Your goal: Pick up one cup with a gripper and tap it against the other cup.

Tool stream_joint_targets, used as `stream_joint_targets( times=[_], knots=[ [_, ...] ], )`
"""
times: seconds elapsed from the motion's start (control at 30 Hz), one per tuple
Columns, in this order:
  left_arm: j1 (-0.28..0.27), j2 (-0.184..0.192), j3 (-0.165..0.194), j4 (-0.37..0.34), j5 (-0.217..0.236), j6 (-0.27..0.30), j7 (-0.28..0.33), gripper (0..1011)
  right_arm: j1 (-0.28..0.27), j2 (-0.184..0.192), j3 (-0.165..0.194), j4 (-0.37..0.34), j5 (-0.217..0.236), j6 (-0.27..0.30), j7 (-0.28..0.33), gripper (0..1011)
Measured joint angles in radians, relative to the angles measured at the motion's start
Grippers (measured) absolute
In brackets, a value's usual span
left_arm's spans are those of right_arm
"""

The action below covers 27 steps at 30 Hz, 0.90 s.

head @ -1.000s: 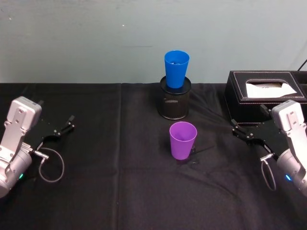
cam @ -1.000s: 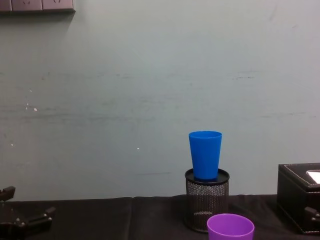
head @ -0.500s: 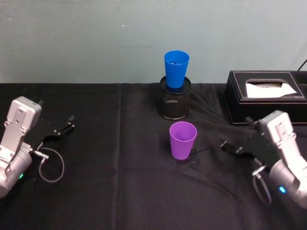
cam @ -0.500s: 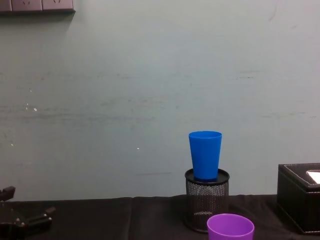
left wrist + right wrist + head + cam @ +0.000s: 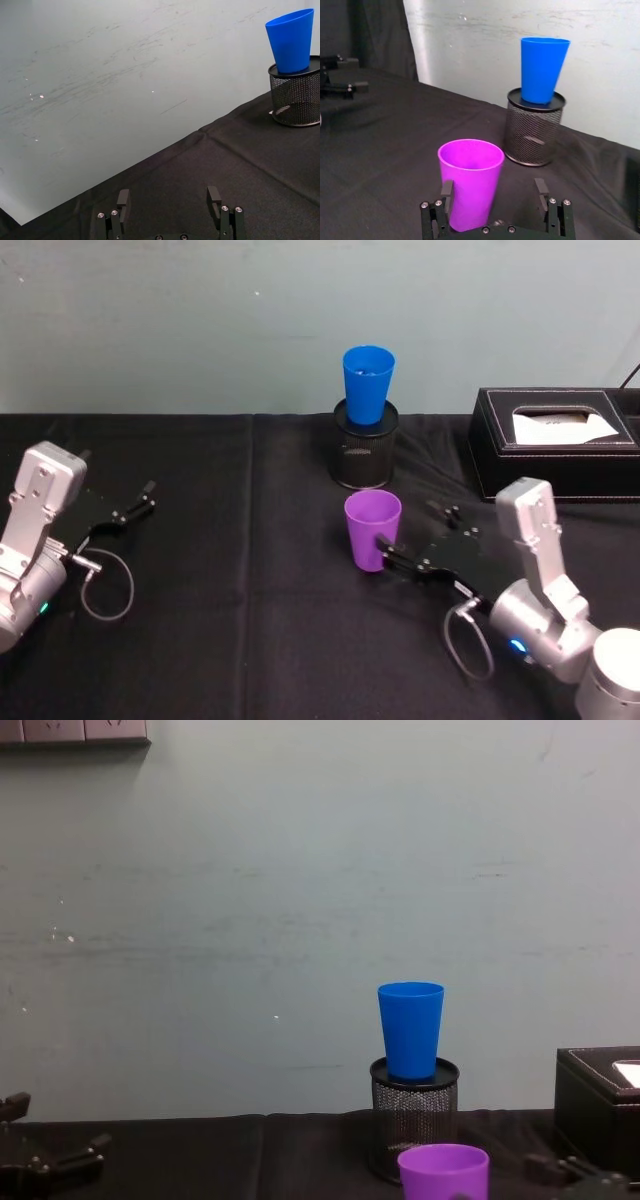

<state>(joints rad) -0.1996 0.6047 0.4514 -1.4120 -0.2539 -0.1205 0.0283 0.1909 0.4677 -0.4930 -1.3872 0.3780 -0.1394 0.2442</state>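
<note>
The purple cup (image 5: 372, 528) (image 5: 470, 182) (image 5: 443, 1169) stands upright on the black cloth, in front of the black mesh pen holder (image 5: 365, 455). The blue cup (image 5: 367, 383) (image 5: 543, 69) (image 5: 411, 1028) (image 5: 292, 40) stands in the holder's top. My right gripper (image 5: 415, 530) (image 5: 493, 196) is open and low, right of the purple cup. Its near finger (image 5: 386, 544) meets the cup's lower side, and in the right wrist view the cup sits close to one finger (image 5: 446, 192). My left gripper (image 5: 130, 510) (image 5: 168, 197) is parked open at the far left.
A black tissue box (image 5: 555, 440) (image 5: 598, 1095) sits at the back right, behind the right arm. A loose cable loop (image 5: 105, 585) lies by the left arm. The pale wall rises behind the table's rear edge.
My right arm has swung left and down across the cloth to the purple cup, which has shifted slightly left. The left arm and blue cup have not moved.
</note>
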Motion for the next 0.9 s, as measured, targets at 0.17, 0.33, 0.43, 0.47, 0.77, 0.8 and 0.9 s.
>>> stream_joint_targets(
  times=[0.17, 0.33, 0.43, 0.47, 0.77, 0.8, 0.9],
  knots=[
    [0.0, 0.0, 0.0, 0.0, 0.0, 0.0, 0.0, 1000, 0.035, -0.052, -0.003, 0.049, 0.012, 0.005, 0.032, 1002],
    [0.0, 0.0, 0.0, 0.0, 0.0, 0.0, 0.0, 1000, 0.057, -0.086, -0.005, 0.082, 0.013, 0.009, 0.053, 1002],
    [0.0, 0.0, 0.0, 0.0, 0.0, 0.0, 0.0, 1000, 0.067, -0.103, -0.004, 0.099, 0.013, 0.009, 0.064, 1002],
    [0.0, 0.0, 0.0, 0.0, 0.0, 0.0, 0.0, 1000, 0.07, -0.108, -0.004, 0.103, 0.013, 0.009, 0.066, 1002],
    [0.0, 0.0, 0.0, 0.0, 0.0, 0.0, 0.0, 1000, 0.085, -0.146, 0.012, 0.143, 0.008, 0.008, 0.089, 1002],
    [0.0, 0.0, 0.0, 0.0, 0.0, 0.0, 0.0, 1000, 0.085, -0.151, 0.015, 0.146, 0.008, 0.008, 0.094, 1002],
    [0.0, 0.0, 0.0, 0.0, 0.0, 0.0, 0.0, 1000, 0.084, -0.158, 0.022, 0.15, 0.007, 0.008, 0.097, 1002]
  ],
)
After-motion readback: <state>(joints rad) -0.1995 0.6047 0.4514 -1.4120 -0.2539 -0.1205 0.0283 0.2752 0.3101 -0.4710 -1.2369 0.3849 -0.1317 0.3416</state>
